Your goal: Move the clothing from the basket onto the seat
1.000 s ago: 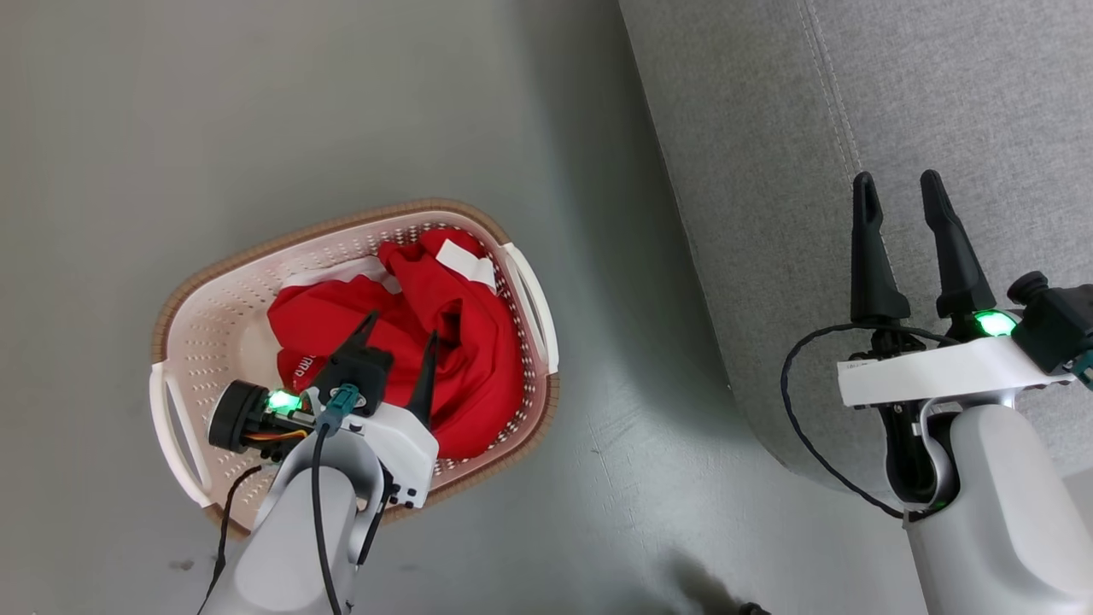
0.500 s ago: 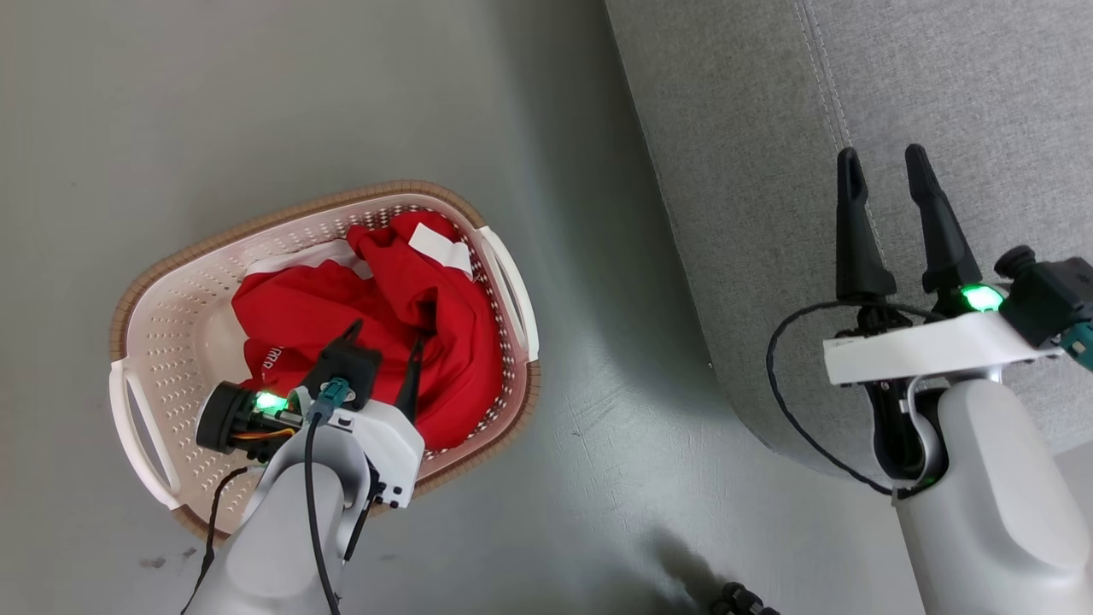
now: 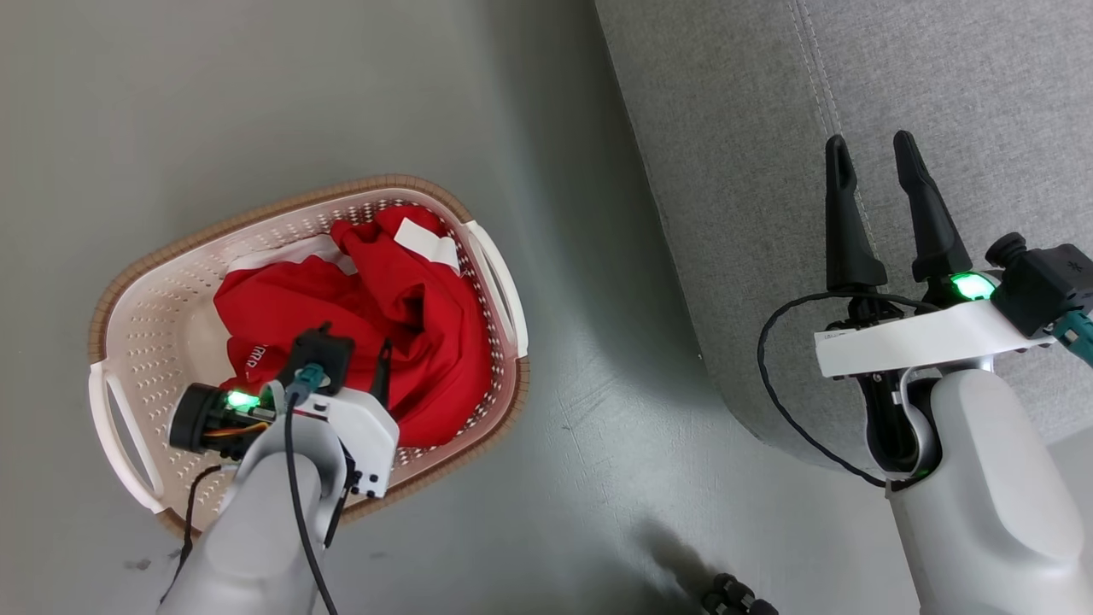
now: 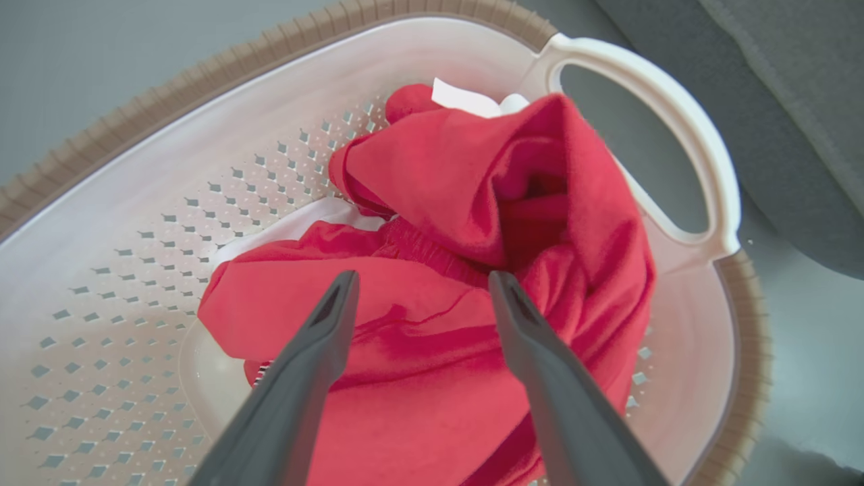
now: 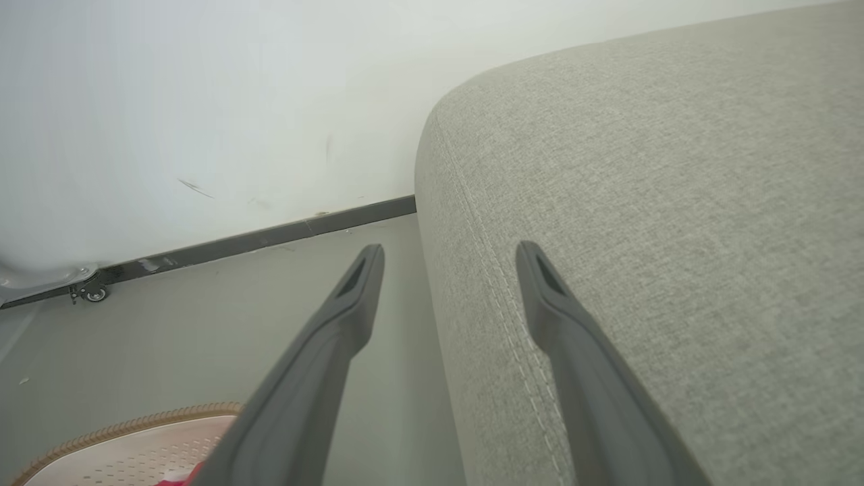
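Observation:
The clothing (image 3: 427, 325) is a bright red crumpled heap with white tags, lying in the basket (image 3: 154, 299), which is cream-white, perforated and brown-rimmed and stands on the floor. My left gripper (image 3: 354, 337) points down into the basket, open, its fingers just above the red fabric. In the left wrist view the left gripper (image 4: 424, 278) straddles a fold of the clothing (image 4: 472, 175) inside the basket (image 4: 169, 202); I cannot tell if it touches. My right gripper (image 3: 869, 141) hangs open and empty over the edge of the grey seat (image 3: 982, 85). The right wrist view shows the right gripper (image 5: 450, 248) over the seat (image 5: 641, 202).
Grey floor (image 3: 555, 256) separates the basket from the seat. A white wall (image 5: 202, 101) with a dark baseboard (image 5: 270, 236) stands beyond, a small caster (image 5: 94, 293) at its foot. The basket's rim (image 5: 135, 415) shows low in the right wrist view. A dark object (image 3: 726, 598) sits at the bottom edge.
The head camera has shifted, sliding the whole picture left. My left gripper has dipped lower into the basket toward the red fabric. Both grippers stay open.

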`<state>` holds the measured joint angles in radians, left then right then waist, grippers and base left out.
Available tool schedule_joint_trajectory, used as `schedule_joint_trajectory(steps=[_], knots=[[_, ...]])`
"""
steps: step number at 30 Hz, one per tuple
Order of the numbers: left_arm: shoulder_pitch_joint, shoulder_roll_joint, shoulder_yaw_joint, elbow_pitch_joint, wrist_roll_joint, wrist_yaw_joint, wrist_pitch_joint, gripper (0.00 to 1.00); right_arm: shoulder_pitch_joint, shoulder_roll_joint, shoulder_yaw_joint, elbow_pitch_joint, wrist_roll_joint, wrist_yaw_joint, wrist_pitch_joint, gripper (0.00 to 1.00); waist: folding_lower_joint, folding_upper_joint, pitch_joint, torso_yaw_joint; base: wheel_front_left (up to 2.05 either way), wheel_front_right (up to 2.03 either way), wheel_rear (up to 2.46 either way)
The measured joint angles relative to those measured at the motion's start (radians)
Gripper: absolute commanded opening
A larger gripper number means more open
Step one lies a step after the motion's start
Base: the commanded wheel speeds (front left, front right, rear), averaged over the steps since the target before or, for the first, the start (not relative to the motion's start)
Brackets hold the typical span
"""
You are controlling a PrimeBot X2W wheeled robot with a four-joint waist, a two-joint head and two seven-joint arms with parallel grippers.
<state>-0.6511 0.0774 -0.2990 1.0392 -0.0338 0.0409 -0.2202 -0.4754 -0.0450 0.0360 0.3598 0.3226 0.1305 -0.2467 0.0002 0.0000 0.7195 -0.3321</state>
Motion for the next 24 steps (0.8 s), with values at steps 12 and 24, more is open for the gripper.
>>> schedule_joint_trajectory(steps=[12,24], knots=[[-0.037,0.000,0.024,0.042,-0.026,0.012,0.011,1.00,-0.001,0.001,-0.001,-0.002,0.013,0.000,0.000,1.00,0.0000,0.0000,0.033,-0.014,0.00,0.00,0.00],[-0.078,0.000,0.061,0.087,-0.061,0.024,0.031,1.00,-0.007,0.001,0.000,-0.005,0.021,0.000,0.000,1.00,0.0000,0.0000,0.068,-0.025,0.00,0.00,0.00]])
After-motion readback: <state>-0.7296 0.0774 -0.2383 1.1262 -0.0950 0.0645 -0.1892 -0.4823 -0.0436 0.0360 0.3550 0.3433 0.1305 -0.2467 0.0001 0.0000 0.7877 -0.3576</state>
